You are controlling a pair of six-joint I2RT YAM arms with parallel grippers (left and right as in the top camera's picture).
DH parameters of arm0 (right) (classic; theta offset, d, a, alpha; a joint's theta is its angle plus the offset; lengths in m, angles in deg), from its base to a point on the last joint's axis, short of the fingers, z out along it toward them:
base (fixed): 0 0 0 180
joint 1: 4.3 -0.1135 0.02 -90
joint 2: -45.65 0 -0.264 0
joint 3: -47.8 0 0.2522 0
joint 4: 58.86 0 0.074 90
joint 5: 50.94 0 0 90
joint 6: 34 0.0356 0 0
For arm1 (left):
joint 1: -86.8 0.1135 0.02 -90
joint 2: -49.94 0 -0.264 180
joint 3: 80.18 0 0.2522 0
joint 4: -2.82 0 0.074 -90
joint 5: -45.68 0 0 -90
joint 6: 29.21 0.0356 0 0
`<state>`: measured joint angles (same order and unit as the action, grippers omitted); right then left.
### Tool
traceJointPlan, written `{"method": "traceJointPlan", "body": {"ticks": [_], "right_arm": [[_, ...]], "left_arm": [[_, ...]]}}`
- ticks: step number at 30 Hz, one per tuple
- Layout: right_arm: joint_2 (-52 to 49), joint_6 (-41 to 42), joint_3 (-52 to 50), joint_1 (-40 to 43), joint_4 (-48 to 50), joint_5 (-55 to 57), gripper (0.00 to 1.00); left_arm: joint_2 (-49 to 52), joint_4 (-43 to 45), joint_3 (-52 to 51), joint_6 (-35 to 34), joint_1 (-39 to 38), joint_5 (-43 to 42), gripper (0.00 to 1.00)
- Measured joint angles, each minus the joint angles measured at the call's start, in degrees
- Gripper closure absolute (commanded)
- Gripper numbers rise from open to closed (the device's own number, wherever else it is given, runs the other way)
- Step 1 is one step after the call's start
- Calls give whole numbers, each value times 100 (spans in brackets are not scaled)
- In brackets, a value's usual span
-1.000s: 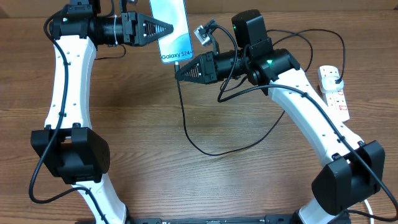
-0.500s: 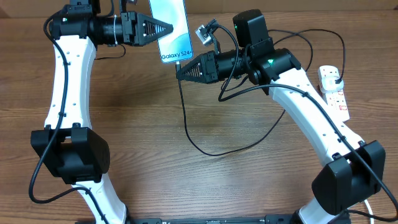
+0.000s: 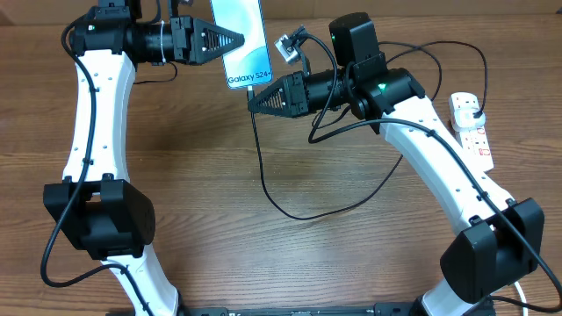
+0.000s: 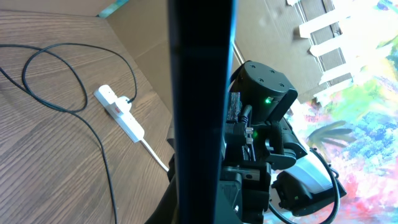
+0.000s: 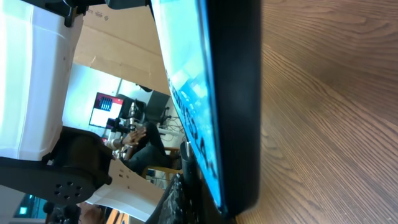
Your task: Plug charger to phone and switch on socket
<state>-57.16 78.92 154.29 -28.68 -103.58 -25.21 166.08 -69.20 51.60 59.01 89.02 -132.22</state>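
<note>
So the right gripper [image 3: 251, 98] is in the same spot under the phone's short edge as a second ago. Nothing else is really budging, and the phone and left arm are sitting exactly where they were.

The left gripper [image 3: 241, 39] is clenching the phone [image 3: 250, 35] by its long side and holding it up near the far edge of the table [image 3: 263, 263]. The light blue screen is facing up at the overhead camera, with the "Galaxy S24" end pointing toward the robot's base. From the left wrist cam the phone is showing edge-on, just a dark strip running down the middle.

The right gripper is closed tight too, its tip sitting just under that short edge. It looks like it's pinching the charger [image 3: 259, 162] right by the connector. Whether the tip is actually seated in the port, I can't tell, since the right wrist cam is only giving a super close view of the phone's rim and screen.

From there the black cable is hanging down, looping across the wood and running off to the right. The socket [image 3: 471, 132] is lying over by the right edge, well apart from the phone, with a black plug sticking in its far end.
</note>
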Motion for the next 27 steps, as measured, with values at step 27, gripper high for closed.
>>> {"method": "traceJointPlan", "body": {"ticks": [27], "right_arm": [[0, 0, 0, 46, -61, 39, 96]], "left_arm": [[0, 0, 0, -125, 0, 2, 96]]}}
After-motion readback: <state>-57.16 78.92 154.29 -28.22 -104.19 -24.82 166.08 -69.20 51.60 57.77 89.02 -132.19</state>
